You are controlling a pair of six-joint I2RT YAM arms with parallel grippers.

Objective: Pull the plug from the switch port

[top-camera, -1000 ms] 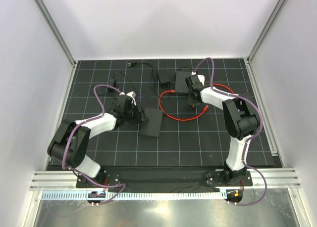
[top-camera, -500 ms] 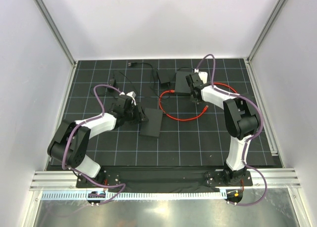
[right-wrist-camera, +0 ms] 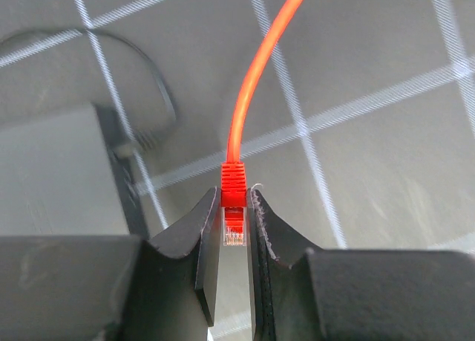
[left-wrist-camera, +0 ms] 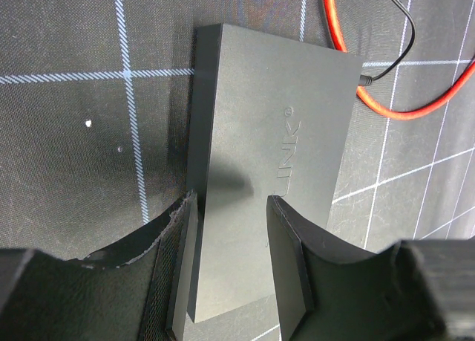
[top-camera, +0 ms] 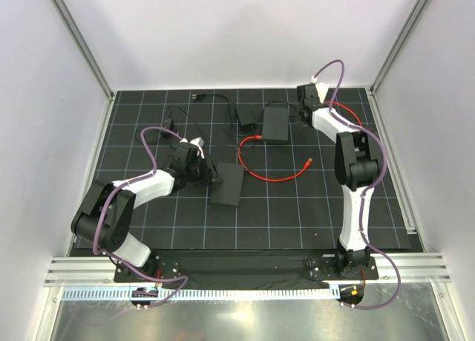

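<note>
The switch (top-camera: 274, 124) is a flat black box at the back middle of the mat, and its corner (right-wrist-camera: 59, 170) shows at the left of the right wrist view. My right gripper (top-camera: 304, 112) is just right of it, shut (right-wrist-camera: 235, 200) on the red plug (right-wrist-camera: 234, 179). The plug's clear tip is bare between the pads and clear of the switch. Its red cable (right-wrist-camera: 256, 81) runs away from the jaws. My left gripper (top-camera: 210, 174) (left-wrist-camera: 230, 198) stands open over a second black box (top-camera: 226, 183) (left-wrist-camera: 274, 118), one finger beside the box's left edge and the other over its top.
A red cable loop (top-camera: 267, 176) lies mid-mat with a loose plug end (top-camera: 308, 161). A black adapter (top-camera: 245, 118) and thin black cords (top-camera: 211, 98) lie at the back. Another small adapter (top-camera: 168, 123) sits far left. Frame posts and white walls ring the mat.
My right gripper closed on the red plug and moved from the switch's right side toward the back right, carrying the plug away from the switch. The left arm has not moved.
</note>
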